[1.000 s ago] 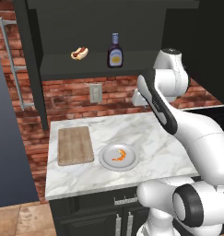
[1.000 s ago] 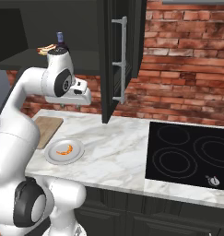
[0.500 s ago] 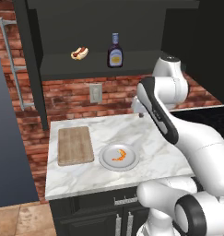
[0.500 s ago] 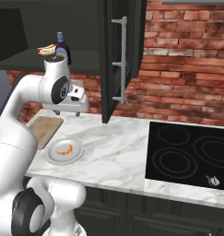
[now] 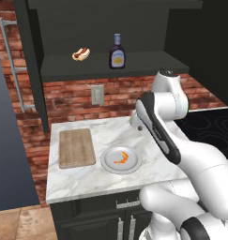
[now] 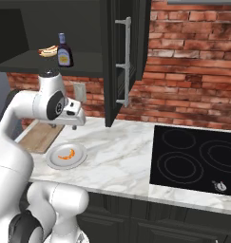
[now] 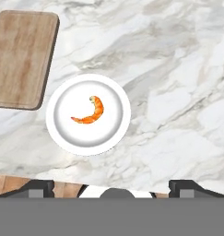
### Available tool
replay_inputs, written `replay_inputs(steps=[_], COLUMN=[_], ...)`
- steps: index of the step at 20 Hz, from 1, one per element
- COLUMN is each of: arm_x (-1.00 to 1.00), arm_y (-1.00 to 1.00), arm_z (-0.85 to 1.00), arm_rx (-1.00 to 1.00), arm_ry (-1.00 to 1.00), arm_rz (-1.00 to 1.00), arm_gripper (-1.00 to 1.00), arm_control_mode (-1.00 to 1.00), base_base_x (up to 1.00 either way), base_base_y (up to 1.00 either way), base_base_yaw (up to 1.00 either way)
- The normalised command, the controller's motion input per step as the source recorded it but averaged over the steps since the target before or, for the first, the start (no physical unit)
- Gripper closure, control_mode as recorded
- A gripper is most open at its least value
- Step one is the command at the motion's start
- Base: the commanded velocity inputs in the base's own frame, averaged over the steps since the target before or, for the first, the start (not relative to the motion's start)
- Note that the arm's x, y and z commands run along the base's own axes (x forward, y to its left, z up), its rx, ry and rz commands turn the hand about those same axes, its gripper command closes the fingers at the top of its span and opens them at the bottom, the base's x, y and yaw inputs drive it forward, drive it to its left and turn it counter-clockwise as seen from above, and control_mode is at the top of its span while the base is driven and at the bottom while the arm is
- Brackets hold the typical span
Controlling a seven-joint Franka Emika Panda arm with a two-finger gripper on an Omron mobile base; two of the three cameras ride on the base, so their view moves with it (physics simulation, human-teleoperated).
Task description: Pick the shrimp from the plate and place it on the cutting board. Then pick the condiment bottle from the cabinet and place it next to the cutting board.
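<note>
An orange shrimp [image 7: 90,112] lies curled in the middle of the round light-grey plate [image 7: 62,133] on the marble counter. My gripper [image 7: 112,188] hangs well above the counter, looking down, open and holding nothing. Its dark fingertips [image 7: 37,186] stand far apart at the bottom of the hand view. Left of the plate lies the wooden cutting board [image 7: 21,57], bare. From the left base view, the shrimp [image 5: 121,158], plate [image 5: 108,166] and board [image 5: 77,147] sit in front of the arm. The dark condiment bottle [image 5: 117,51] stands upright on the shelf of the black cabinet [image 5: 143,63].
A hot dog [image 5: 80,54] lies on the shelf left of the bottle. The cabinet's open door [image 6: 121,61] juts out over the counter. A black cooktop [image 6: 193,161] lies to the right. A brick wall with an outlet [image 5: 96,95] backs the counter.
The arm has swung down and left, bringing the hand over the counter near the plate. The jaws have opened wider. Shrimp, board and bottle have stayed put.
</note>
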Motion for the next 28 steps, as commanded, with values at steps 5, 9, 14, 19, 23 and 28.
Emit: replay_inputs(steps=[5, 9, 14, 19, 23, 28], arm_x=[-0.11, -0.04, 0.00, 0.00, 0.01, 0.06], arm_y=[0.22, 0.16, 0.16, 0.14, 0.12, 0.08], arm_z=[-0.35, -0.32, -0.35, -0.32, -0.28, -0.22], arm_rx=[0.00, 0.00, 0.00, 0.01, 0.02, 0.02], arm_ry=[-0.01, -0.01, 0.00, -0.02, -0.04, -0.04], arm_rz=[0.00, 0.00, 0.00, 0.00, 0.00, 0.00], arm_gripper=[-1.00, -1.00, -1.00, -1.00, -1.00, -1.00], arm_control_mode=[-1.00, -1.00, -1.00, -1.00, -1.00, -1.00], base_base_x=[0.00, 0.00, 0.00, 0.00, 0.00, 0.00], base_base_y=[0.00, 0.00, 0.00, 0.00, 0.00, 0.00], base_base_yaw=[0.00, 0.00, 0.00, 0.00, 0.00, 0.00])
